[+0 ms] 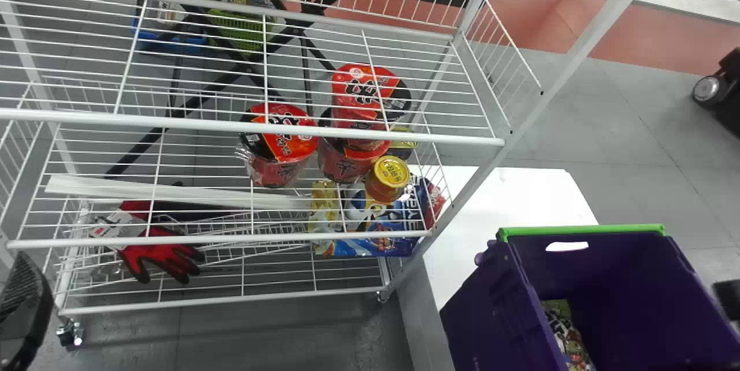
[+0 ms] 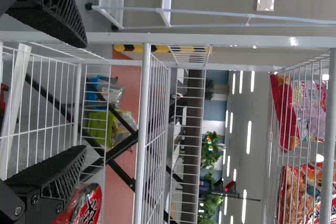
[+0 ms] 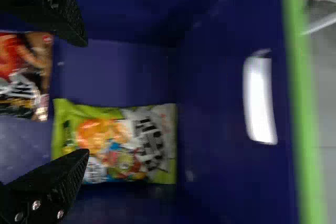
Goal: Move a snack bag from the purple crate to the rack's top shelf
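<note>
The purple crate (image 1: 491,307) stood at the lower right of the head view, a green strip along its far rim, over the white counter (image 1: 520,197). The task's snack bag, a green one (image 3: 115,142), lay flat inside it, printed with bold dark characters on a pale panel beside a bright orange picture. Near it in the crate lay a brown-and-red packet (image 3: 23,74) with white lettering. The right end effector (image 1: 727,299), at the right edge of the head view, was inside the crate by its own wrist view, released, with its two black fingers wide apart above the bags. At the lower left of the head view, the left end effector (image 1: 24,313) was by the white wire rack (image 1: 254,238), also released, its fingers well apart. Around the centre of the head view, seen through the rack's wires, sat red noodle tubs (image 1: 280,157) with large black characters across their lids, and a small tub with a yellow printed lid (image 1: 390,171). Lower down was a blue package (image 1: 381,241) with white letters; at lower left lay red-and-black gloves (image 1: 156,255) beside a white printed tag (image 1: 118,225).
</note>
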